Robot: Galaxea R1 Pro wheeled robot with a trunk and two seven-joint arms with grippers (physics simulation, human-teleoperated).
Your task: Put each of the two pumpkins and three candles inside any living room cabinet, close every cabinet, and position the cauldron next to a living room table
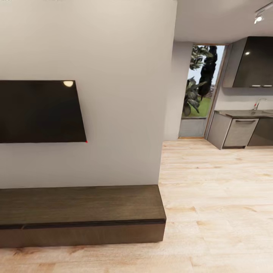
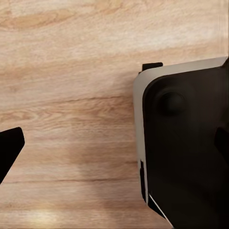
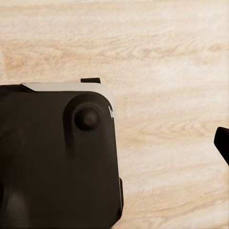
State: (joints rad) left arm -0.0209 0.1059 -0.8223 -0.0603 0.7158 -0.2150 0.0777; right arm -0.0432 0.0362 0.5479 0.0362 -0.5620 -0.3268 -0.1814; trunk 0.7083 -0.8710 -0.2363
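Item: long, low, dark brown wood cabinet (image 1: 81, 214) with a flat top and handleless drawer fronts, lower left of the head view, standing on the floor against the wall. All visible fronts sit flush; its top is bare.

Above it, left edge of the frame: flat black wall-mounted screen (image 1: 40, 111) on a plain pale grey wall (image 1: 121, 94).

Around and to the right: light wood plank floor (image 1: 220, 197), running back to the upper right.

Upper right: grey kitchen units (image 1: 237, 131) with a dark countertop and tap, a dark glossy wall cupboard (image 1: 254, 62) above. Between wall and kitchen, a tall glazed opening (image 1: 201, 87) showing foliage outside.

Left wrist view: a black-and-white robot body part (image 2: 186, 148) over the plank floor; one dark fingertip (image 2: 9, 148) at the frame's left edge. Whether this gripper is released or clenched cannot be told.

Right wrist view: a similar black body part (image 3: 57, 157); one dark fingertip (image 3: 223, 143) at the right edge. Finger state likewise cannot be told.
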